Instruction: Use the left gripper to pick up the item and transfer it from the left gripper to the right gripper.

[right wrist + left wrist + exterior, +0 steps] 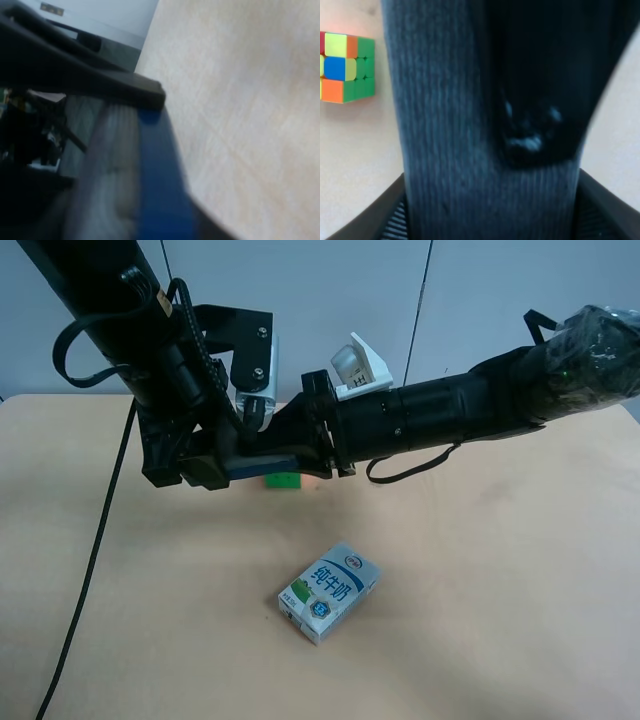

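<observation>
Closest to the lens, the item (450,125) fills the left wrist view: ribbed dark grey felt, with ridged jaw pads flanking it on both sides, so you can take the left gripper (205,468) as pinching it. The item hangs clear of the table (480,570), bridging the two arms. At its other end sits the right gripper (318,445). The right wrist view shows one pointed finger (100,87) lying against the item's blue-backed edge; the other finger is hidden, so you cannot tell whether those jaws are pressed in or spread. That is your main risk: if you open the left jaws before the right pair has real purchase, the item drops. The right fingers seem to reach well along the item, but even a closed grip may let it swing down or slip on the soft felt. Beneath the handover sits the puzzle cube (345,67); a fall would likely strike it and bounce off unpredictably. The milk carton (330,590) lies well apart, out of trouble.
</observation>
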`<state>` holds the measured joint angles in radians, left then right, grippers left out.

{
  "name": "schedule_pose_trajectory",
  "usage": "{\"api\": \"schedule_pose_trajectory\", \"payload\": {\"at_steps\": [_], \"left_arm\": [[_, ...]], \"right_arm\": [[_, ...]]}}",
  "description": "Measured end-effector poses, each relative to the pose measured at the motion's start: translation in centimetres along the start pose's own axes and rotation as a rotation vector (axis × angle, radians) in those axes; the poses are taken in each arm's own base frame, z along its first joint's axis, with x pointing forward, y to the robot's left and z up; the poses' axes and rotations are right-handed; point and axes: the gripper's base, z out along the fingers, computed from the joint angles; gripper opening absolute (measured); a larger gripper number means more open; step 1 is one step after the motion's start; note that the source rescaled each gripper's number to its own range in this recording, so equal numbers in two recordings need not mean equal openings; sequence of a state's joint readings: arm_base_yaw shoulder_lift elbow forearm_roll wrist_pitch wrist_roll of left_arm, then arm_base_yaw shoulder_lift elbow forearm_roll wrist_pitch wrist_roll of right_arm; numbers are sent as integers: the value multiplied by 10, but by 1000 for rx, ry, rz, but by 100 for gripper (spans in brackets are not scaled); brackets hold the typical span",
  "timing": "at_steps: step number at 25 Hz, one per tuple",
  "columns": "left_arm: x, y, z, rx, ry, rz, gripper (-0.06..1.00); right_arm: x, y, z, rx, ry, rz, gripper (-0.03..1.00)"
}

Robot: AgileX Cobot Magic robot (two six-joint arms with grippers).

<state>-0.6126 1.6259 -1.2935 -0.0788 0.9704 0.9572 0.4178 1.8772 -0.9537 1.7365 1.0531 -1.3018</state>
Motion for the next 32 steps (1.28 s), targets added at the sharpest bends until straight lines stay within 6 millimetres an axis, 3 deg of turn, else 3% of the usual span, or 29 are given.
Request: {"api": "schedule_pose_trajectory", "payload": {"at_steps": [5,6,8,9,11,17,25,32], "left_arm": [[0,1,0,-9,-2,3,3],[0,1,0,-11,-3,-3,16],[-1,2,0,-23,-13,-19,67],[-1,2,0,-27,-16,-24,82],[-2,3,0,-28,-17,-35,94],[2,-2,-23,-66,-22,-97,98],[28,-24,-99,-202,16,-325,99],[54,-60,-165,-308,-106,-574,99]], "right_arm": [[0,0,0,-1,-2,-1,1],[0,0,0,0,-1,-2,0],[0,0,0,0,-1,-2,0],[0,0,0,0,-1,-2,0],[0,0,0,0,-1,-2,0],[0,0,0,0,-1,-2,0],[0,0,0,0,-1,-2,0],[0,0,0,0,-1,-2,0]]}}
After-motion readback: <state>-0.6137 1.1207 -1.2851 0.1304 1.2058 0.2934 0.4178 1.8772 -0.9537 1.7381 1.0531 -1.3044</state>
